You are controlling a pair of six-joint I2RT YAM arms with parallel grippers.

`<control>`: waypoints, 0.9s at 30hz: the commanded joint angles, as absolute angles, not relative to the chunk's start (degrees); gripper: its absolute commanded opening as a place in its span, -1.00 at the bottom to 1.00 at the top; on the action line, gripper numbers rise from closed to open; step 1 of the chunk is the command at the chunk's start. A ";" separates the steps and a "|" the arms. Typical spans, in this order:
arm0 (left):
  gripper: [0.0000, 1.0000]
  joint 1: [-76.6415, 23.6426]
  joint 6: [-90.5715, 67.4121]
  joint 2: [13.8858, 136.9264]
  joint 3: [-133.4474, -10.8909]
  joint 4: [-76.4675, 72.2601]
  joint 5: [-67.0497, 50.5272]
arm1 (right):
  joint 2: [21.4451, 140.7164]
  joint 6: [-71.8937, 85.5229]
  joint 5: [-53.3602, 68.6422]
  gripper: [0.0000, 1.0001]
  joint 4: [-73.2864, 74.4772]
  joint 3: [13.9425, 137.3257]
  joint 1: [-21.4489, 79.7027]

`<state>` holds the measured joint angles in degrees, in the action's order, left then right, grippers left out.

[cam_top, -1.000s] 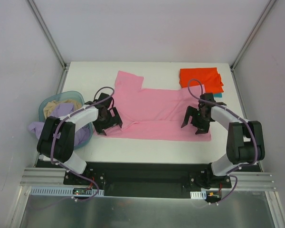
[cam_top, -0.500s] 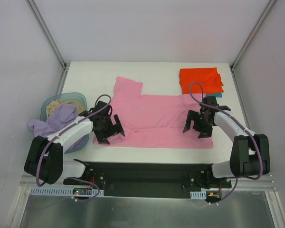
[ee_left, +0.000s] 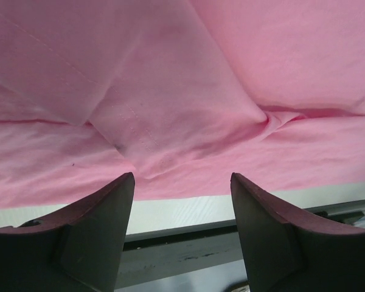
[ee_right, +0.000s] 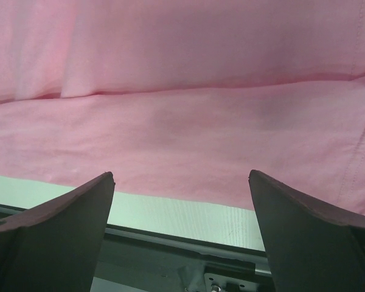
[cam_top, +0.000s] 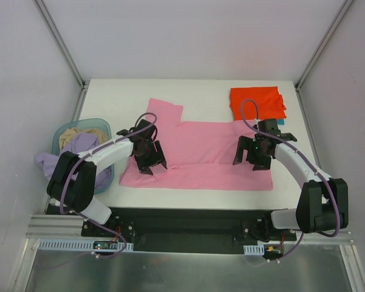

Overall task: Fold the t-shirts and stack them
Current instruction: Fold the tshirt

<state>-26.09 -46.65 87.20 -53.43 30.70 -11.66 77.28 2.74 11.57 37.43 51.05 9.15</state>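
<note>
Two grippers, both with jaws apart and empty, hang over the bright pink t-shirt spread on the white table.

Largest on the table, the pink shirt lies flat across the middle, one sleeve reaching toward the far edge and its hem at the right end. At the table's left stands the round light-blue basket, with the pale lavender t-shirt heaped in it and spilling over its rim. The folded orange-red t-shirt sits at the far right corner. The left gripper is above the shirt's left end, where the cloth puckers. The right gripper is above its right end. A sliver of teal t-shirt shows under the orange-red one.
</note>
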 commanded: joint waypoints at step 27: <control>-0.45 -27.69 -42.54 91.67 -53.61 34.98 -9.58 | 74.00 2.11 6.95 0.94 40.43 48.25 9.32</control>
